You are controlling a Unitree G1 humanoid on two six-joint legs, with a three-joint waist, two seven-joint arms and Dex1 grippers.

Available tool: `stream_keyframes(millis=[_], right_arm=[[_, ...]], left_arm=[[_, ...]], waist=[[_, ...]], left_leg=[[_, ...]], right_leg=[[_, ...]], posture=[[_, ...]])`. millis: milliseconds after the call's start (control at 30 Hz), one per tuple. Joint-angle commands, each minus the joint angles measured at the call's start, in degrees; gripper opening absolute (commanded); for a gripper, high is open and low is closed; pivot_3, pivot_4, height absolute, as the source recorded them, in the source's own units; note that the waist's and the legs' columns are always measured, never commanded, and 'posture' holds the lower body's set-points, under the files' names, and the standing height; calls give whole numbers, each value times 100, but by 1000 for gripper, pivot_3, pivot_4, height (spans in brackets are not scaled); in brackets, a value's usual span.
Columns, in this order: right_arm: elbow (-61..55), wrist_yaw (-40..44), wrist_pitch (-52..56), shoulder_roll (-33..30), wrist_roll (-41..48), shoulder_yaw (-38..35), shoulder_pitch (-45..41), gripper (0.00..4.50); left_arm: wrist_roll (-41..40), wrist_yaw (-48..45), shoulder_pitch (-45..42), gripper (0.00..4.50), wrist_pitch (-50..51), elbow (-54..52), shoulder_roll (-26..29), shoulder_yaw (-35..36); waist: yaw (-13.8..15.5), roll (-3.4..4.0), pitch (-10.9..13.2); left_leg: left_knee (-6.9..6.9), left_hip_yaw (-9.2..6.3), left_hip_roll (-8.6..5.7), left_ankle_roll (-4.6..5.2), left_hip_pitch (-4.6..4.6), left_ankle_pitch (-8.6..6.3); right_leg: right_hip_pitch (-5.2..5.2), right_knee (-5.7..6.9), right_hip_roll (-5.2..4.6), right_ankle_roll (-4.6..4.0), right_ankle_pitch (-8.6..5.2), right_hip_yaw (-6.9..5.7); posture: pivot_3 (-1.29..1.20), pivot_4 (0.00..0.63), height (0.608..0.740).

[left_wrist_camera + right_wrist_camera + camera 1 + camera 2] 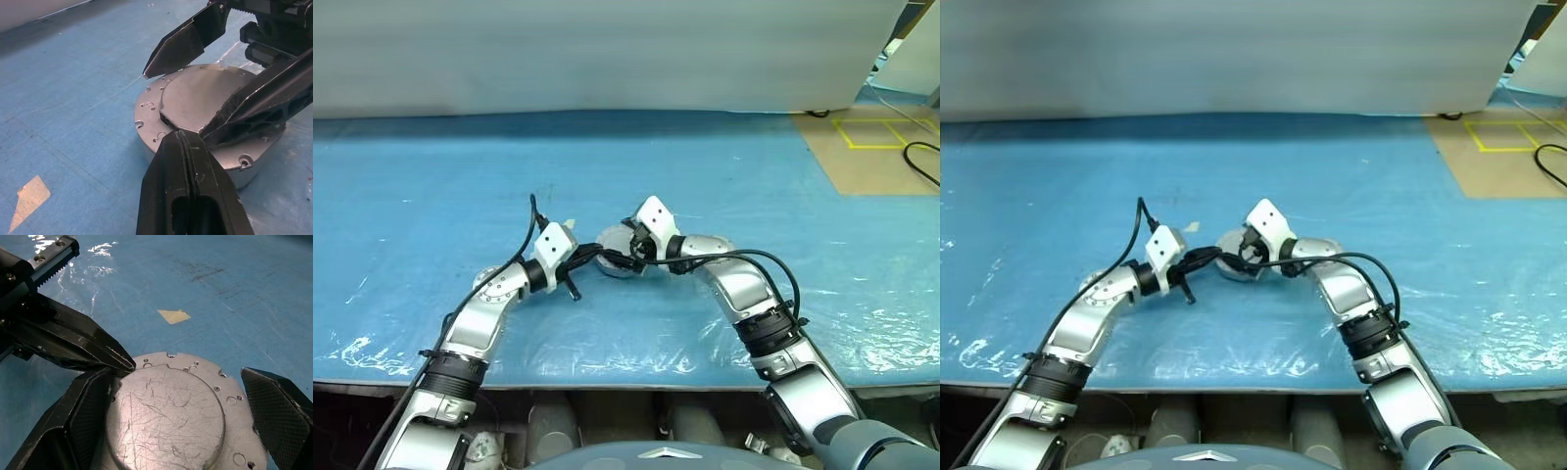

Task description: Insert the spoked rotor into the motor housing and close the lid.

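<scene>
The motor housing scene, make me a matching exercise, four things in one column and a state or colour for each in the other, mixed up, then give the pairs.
Things:
1. lid
2. left gripper
3. right gripper
4. table cover

States:
A. fingers spread wide, one on each side of the lid
B. blue
C. shut, fingertips at the lid's edge
D. plain grey face up, closed over the motor housing

Pairs: 1-D, 2-C, 3-A, 4-B

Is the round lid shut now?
Shut: the lid lies flat on the housing, plain grey face up, no windings showing.
</scene>
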Motion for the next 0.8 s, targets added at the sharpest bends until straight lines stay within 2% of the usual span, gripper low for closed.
stream_keyframes(millis=[33, 333, 433, 500, 800], right_arm=[[274, -539, 53, 135, 28, -478, -141, 4469], [601, -816, 397, 91, 37, -696, -303, 4469], [610, -743, 384, 28, 36, -656, -316, 4469], [589, -656, 403, -5, 65, -613, -300, 4469], [194, -25, 320, -244, 48, -107, -45, 4469]], left_arm=[[97, -130, 148, 0, 90, 38, -22, -276], [115, -150, 139, 0, 69, 53, -52, -287], [105, -146, 126, 0, 61, 68, -44, -302], [96, -145, 123, 0, 48, 74, -40, -311], [72, -149, 120, 0, 36, 73, -8, -289]], waist=[[-8, 0, 0], [35, 8, 10], [33, 3, 19], [28, 7, 20], [12, 6, 20]], left_leg=[[-1, 0, 0, -1, 0, 0], [-2, 1, -9, -1, -2, 0], [-1, 1, -4, -3, -19, 1], [-5, 1, 1, -5, -21, 3], [-8, 1, 0, -6, -25, 3]], right_leg=[[-1, 0, 0, -1, 0, 0], [0, 0, -4, 3, -3, 1], [-12, -2, -5, 2, -2, 1], [-17, 0, -2, -34, 19, -5], [-17, -8, -2, -36, 17, -8]], posture=[[0, 150, 740], [0, 150, 740], [0, 150, 740], [0, 150, 740], [0, 150, 740]])
